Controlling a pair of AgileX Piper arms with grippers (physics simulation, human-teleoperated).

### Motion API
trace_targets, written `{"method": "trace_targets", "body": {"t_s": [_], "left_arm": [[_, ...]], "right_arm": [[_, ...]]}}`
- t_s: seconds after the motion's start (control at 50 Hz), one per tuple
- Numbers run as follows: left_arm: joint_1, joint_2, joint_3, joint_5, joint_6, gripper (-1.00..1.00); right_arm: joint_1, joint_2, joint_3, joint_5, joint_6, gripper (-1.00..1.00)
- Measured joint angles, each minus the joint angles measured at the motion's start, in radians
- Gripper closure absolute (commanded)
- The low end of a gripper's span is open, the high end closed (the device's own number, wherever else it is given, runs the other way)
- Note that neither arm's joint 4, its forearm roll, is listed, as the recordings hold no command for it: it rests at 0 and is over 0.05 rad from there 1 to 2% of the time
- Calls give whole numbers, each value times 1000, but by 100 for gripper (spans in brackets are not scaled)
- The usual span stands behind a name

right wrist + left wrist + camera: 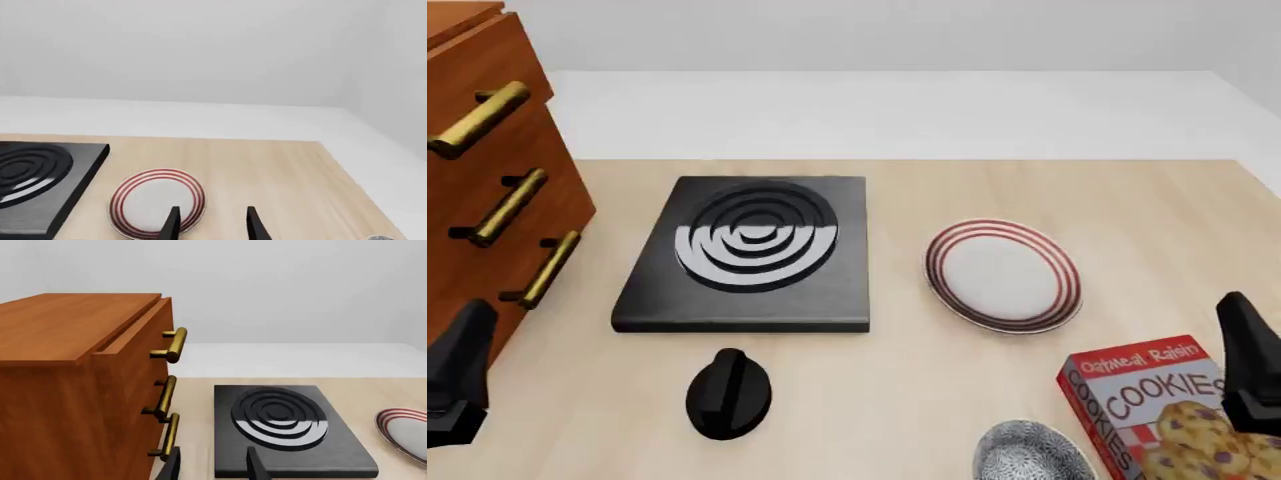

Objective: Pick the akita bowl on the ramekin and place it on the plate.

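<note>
The akita bowl, speckled black and white, sits at the table's near edge, cut off by the front view's lower border. The ramekin is hidden. The plate, white with red rings, lies right of centre, beyond the bowl; it also shows in both wrist views. My right gripper is open with nothing between its fingers, held above the table near the bowl's right side. My left gripper is open too, low at the near left by the cabinet.
A wooden drawer cabinet with brass handles fills the left side. A black stove burner slab lies left of centre, with a black knob in front of it. A red cookies box stands right of the bowl.
</note>
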State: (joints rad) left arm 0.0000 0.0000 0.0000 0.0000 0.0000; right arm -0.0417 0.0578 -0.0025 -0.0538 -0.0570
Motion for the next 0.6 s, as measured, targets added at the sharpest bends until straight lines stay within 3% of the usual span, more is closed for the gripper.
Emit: {"method": "trace_targets", "body": {"t_s": [0.26,0.6], "left_arm": [[0,0,0,0,0,-100],[0,0,0,0,0,-100]], "right_arm": [[12,-2,-49,67,35,-100],[55,44,-209,237,-6,-100]]}}
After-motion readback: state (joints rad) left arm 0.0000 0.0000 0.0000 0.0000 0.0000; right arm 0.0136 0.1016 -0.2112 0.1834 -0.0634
